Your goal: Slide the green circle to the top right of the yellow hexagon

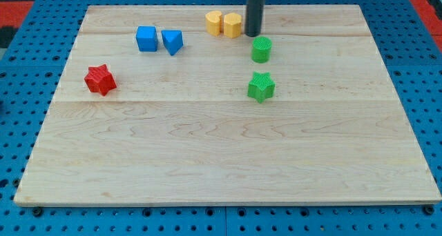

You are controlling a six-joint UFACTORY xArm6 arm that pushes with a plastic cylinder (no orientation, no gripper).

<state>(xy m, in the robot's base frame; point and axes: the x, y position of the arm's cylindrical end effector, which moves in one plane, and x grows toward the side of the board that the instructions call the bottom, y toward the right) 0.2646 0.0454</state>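
Observation:
The green circle (261,50) sits on the wooden board, just below and right of the yellow hexagon (233,25). My tip (253,34) is at the end of the dark rod, right of the yellow hexagon and just above the green circle's top left edge, close to both. A second yellow block (214,21) touches the hexagon on its left.
A green star (261,87) lies below the green circle. A blue cube (146,38) and a blue triangular block (172,41) sit at the upper left. A red star (100,79) lies at the left. The board's top edge (311,6) is near the yellow blocks.

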